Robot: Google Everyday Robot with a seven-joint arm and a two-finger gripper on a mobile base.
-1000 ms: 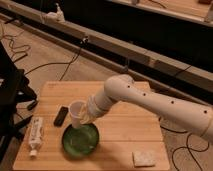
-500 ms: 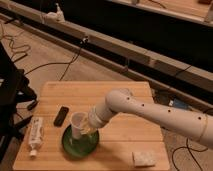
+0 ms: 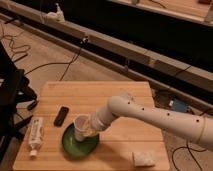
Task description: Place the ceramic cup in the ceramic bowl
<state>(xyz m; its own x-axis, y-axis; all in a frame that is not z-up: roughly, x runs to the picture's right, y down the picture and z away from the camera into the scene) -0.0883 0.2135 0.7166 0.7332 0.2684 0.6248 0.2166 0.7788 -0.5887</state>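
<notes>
Lowered pincer (image 3: 89,127) releasing ceramic cup (image 3: 81,127), inside ceramic bowl (image 3: 75,147)

White ceramic cup (image 3: 81,126) at claw (image 3: 90,128), green ceramic bowl (image 3: 75,145).

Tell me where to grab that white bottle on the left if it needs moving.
Grip the white bottle across its middle, coming from above: it lies flat along the wooden table's left edge, long sides exposed. The gripper is with the ceramic cup over the ceramic bowl.

One gripper (image 3: 90,129), cup (image 3: 81,126), bowl (image 3: 75,146), bottle (image 3: 35,135), sponge (image 3: 144,158).
</notes>
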